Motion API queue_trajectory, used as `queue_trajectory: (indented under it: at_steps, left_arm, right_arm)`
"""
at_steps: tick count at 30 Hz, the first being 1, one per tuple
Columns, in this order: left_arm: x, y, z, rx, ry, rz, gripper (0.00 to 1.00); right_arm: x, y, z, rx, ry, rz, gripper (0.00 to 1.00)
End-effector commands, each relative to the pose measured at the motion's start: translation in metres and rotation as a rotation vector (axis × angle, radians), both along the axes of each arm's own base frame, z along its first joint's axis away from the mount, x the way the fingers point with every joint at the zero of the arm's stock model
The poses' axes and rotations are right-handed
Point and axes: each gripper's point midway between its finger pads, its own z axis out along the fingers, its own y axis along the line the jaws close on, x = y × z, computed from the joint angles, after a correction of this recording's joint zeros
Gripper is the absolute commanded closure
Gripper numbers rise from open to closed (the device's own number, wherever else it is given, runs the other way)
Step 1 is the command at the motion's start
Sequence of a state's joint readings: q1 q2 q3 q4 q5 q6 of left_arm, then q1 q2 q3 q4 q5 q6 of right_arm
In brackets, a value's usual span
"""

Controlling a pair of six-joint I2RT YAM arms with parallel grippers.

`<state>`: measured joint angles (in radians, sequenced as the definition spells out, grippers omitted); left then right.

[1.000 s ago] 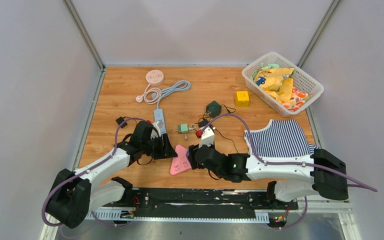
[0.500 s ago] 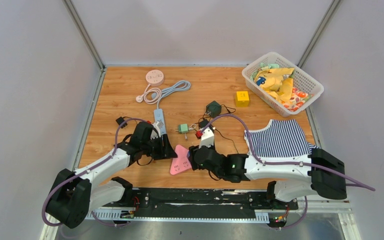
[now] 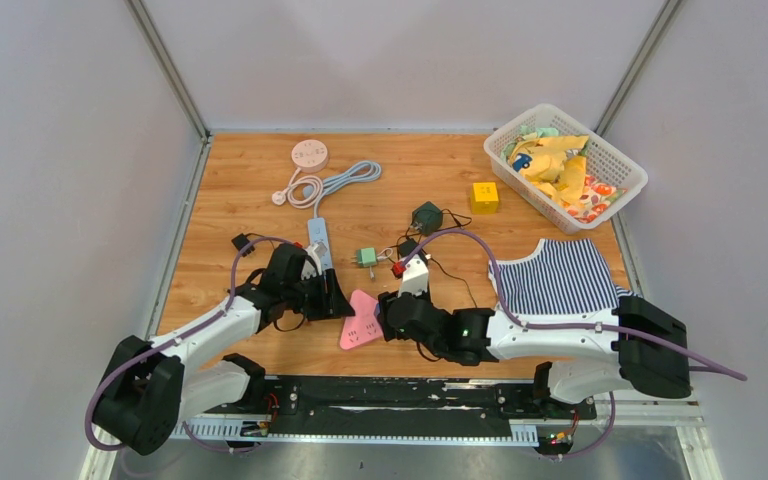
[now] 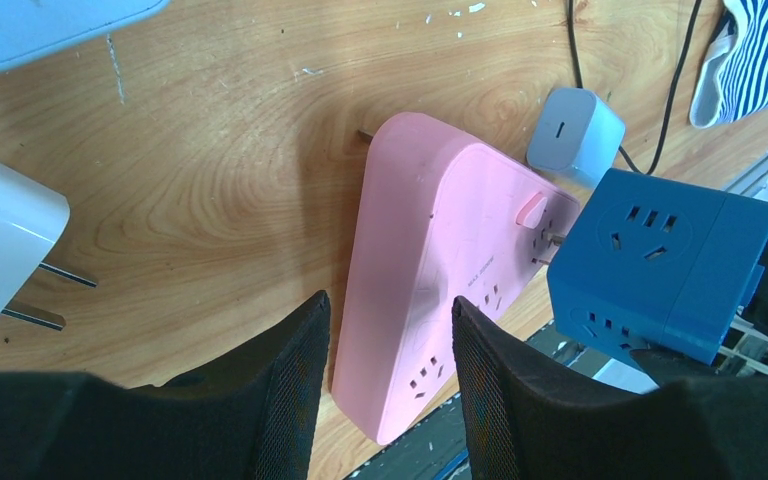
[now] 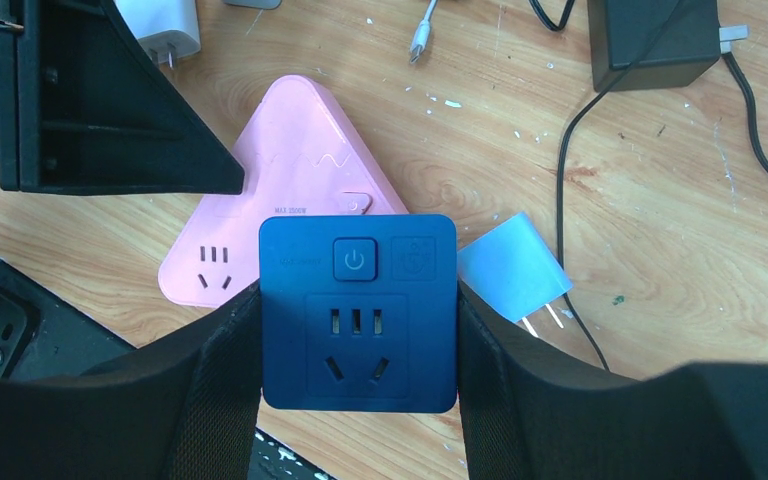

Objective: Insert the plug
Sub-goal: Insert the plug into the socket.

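Observation:
A pink triangular power strip [image 3: 360,322] lies flat near the table's front edge. My left gripper [image 4: 390,310] straddles its near corner, and its fingers [image 4: 295,390] are part open around the pink body [image 4: 420,250]. My right gripper [image 5: 358,300] is shut on a dark blue cube socket [image 5: 358,320] that carries the plug. It holds the cube over the strip's [image 5: 290,150] right side. In the left wrist view a metal prong juts from the blue cube [image 4: 660,260] and meets the pink face beside its button. In the top view the right gripper [image 3: 392,315] hides the cube.
A light-blue charger [image 5: 515,270] lies just right of the strip, with a black adapter [image 5: 650,40] and cords behind it. A white charger [image 4: 0,240] is by the left gripper. Farther off are a striped cloth [image 3: 560,275], a basket [image 3: 620,165] and a yellow cube [image 3: 485,196].
The right arm has barely moved. The left arm has stayed put.

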<state>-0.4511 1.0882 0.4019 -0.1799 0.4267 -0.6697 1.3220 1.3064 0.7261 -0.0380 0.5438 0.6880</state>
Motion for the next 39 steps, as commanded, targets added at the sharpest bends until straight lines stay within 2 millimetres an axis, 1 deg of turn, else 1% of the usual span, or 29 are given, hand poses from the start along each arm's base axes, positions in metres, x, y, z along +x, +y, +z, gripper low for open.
queue_trajectory:
  at_steps: [1, 11, 22, 26, 30, 34, 39]
  left_arm:
    - [-0.001, -0.002, -0.002, -0.014, 0.009, -0.002, 0.50]
    - [-0.001, -0.002, -0.003, -0.015, 0.010, -0.002, 0.51]
    - [-0.002, -0.003, -0.005, -0.021, 0.019, -0.005, 0.53]
    - [-0.003, -0.003, -0.006, -0.021, 0.022, -0.004, 0.53]
    - [-0.003, -0.004, -0.006, -0.025, 0.024, -0.003, 0.54]
    - [-0.003, -0.003, -0.006, -0.026, 0.027, -0.002, 0.55]
    - [-0.003, -0.004, -0.006, -0.027, 0.029, 0.000, 0.55]
  right_arm:
    - [-0.003, 0.000, -0.008, 0.004, 0.008, -0.016, 1.00]
    - [-0.006, 0.004, -0.011, -0.003, 0.024, 0.002, 1.00]
    - [-0.015, 0.005, -0.021, 0.000, 0.075, 0.018, 1.00]
    - [-0.016, 0.008, -0.017, 0.022, 0.081, 0.024, 1.00]
    - [-0.016, 0.006, -0.020, 0.010, 0.079, 0.019, 1.00]
    - [-0.016, 0.008, -0.019, 0.006, 0.067, 0.041, 1.00]
    - [-0.010, 0.008, -0.006, 0.007, 0.018, 0.041, 1.00]
